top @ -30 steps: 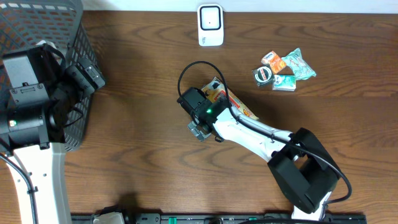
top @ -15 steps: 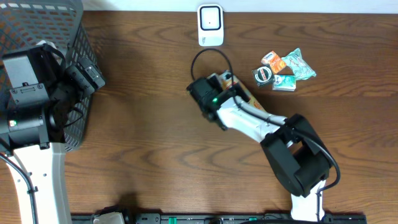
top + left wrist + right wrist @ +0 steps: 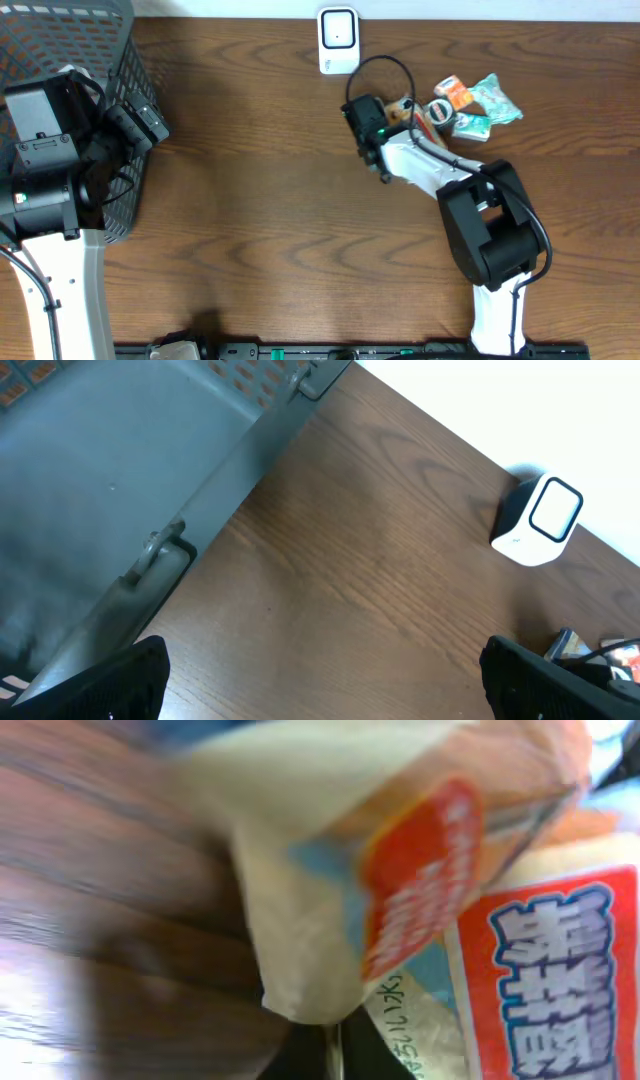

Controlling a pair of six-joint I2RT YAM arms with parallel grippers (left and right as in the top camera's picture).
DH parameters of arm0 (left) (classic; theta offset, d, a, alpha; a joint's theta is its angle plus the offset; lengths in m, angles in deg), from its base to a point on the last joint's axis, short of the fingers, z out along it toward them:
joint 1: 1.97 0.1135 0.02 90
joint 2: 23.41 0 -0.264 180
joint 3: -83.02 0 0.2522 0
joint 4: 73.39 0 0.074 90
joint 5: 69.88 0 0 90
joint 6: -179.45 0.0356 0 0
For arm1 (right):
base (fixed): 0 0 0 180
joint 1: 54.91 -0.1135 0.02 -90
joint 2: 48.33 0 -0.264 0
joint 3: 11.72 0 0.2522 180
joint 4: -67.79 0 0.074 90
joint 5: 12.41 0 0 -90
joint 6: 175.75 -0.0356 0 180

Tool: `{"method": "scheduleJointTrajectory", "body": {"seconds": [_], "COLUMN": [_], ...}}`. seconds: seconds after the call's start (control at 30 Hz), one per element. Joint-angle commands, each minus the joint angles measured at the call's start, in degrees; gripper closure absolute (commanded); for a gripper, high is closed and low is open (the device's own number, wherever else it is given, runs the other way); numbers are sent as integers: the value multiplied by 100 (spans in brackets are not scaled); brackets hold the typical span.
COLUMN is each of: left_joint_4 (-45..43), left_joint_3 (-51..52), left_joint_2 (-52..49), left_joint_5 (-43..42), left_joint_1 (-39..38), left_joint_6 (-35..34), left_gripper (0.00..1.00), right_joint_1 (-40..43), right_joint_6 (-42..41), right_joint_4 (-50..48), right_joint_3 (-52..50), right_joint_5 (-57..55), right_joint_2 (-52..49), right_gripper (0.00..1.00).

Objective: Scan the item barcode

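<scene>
The step in hand is judged to be the grasping of the item on the bench. The snack packet [image 3: 407,106] is found near the scanner [image 3: 338,40], on its right-arm side and a little closer to the robot, at the tip of the right pincer [image 3: 392,113]. That pincer is clenched. In the wrist view a thin edge of the packet appears to be pinched in it, though the picture is blurred and the grip cannot be fully confirmed. The left pincer [image 3: 320,665] is released, its fingers spread wide, and is held well apart from the scanner, over by the mesh basket [image 3: 125,70].

For the next move, the packet would need to be brought before the scanner's window and turned so that the barcode is faced toward it. No barcode can be made out on the sides shown, so the right face would first have to be found. So thin a pinch may let the packet swing or slip.

The bench [image 3: 240,200] is of dark wood grain. A small heap of other snacks [image 3: 478,103] lies farther from the scanner, just past the packet. A pale band [image 3: 500,8] is seen behind the scanner, beyond the bench's far edge; whether it is wall or floor cannot be told.
</scene>
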Motion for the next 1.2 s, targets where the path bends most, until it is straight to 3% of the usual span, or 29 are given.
{"method": "scheduleJointTrajectory", "body": {"seconds": [0.0,0.17,0.3,0.53,0.6,0.63,0.77,0.8,1.17], "left_joint_4": [13,15,15,13,13,15,13,13,15], "left_joint_3": [-7,-7,-7,-7,-7,-7,-7,-7,-7], "left_joint_2": [-2,-2,-2,-2,-2,-2,-2,-2,-2], "left_joint_5": [55,55,55,55,55,55,55,55,55], "left_joint_1": [26,26,26,26,26,26,26,26,26], "left_joint_6": [74,74,74,74,74,74,74,74,74], "left_gripper": [2,2,2,2,2,2,2,2,2], "right_joint_1": [273,402,374,273,280,256,15,-39,-1040], "right_joint_6": [57,63,61,61,61,61,59,59,-216], "right_joint_4": [459,955,1196,1346,1381,1453,1836,1869,1727], "right_joint_3": [-227,365,693,756,756,756,699,688,407], "right_joint_5": [2094,4411,5617,5727,5045,4559,2420,2181,-422], "right_joint_2": [-527,-144,313,1084,1174,1176,1167,1167,787], "right_gripper": [99,99,99,99,99,92,10,3,1]}}
